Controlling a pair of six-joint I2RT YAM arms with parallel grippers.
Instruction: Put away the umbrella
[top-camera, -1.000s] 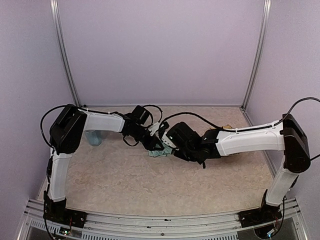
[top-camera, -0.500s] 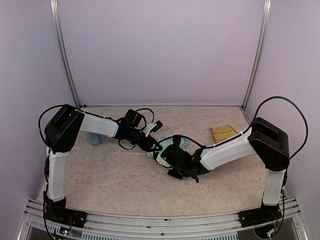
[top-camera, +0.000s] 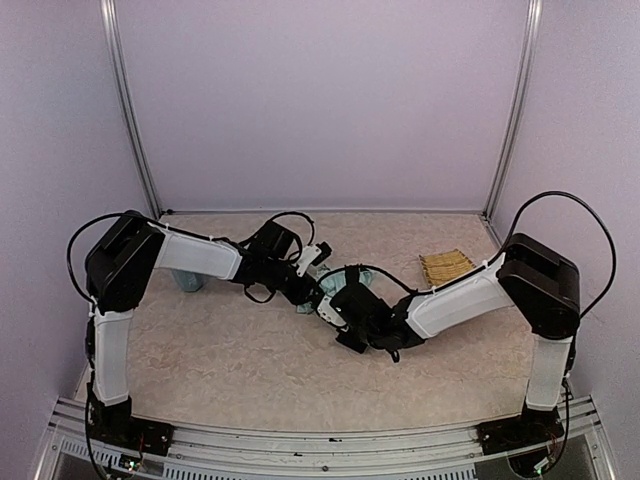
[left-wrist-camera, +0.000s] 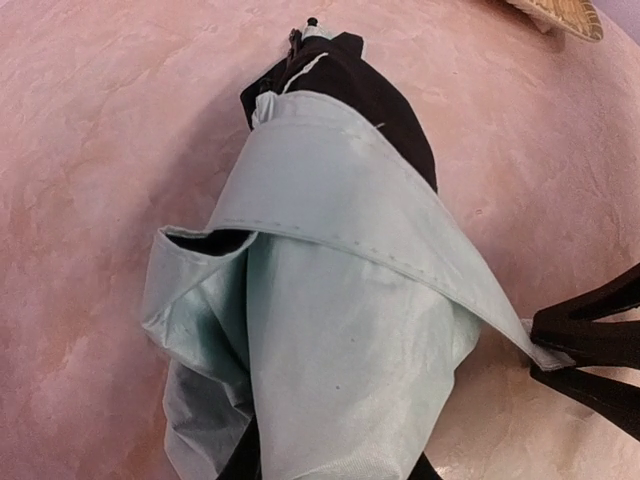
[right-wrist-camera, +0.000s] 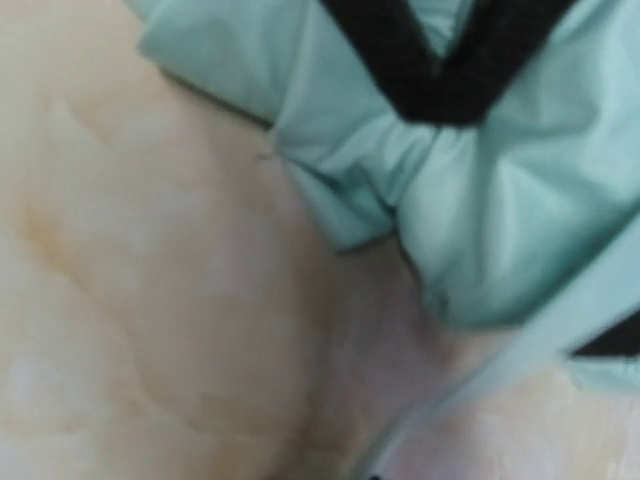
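The umbrella (left-wrist-camera: 330, 330) is seen folded but loosely bunched, laid flat on the table (left-wrist-camera: 100, 150) near its middle; its pale mint-green fabric is gathered in slack folds; the black underside (left-wrist-camera: 375, 95) is exposed at the far end; a stitched mint band (left-wrist-camera: 390, 240) is drawn slantwise across the bundle; a small black tip (left-wrist-camera: 312, 21) is shown beyond the fabric.

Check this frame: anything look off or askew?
Yes. The umbrella lies on the table as a loose bundle: fabric bunched, a fold gaping open, black underside exposed, one band slanting across it. It is not neatly rolled. Nothing spilled.
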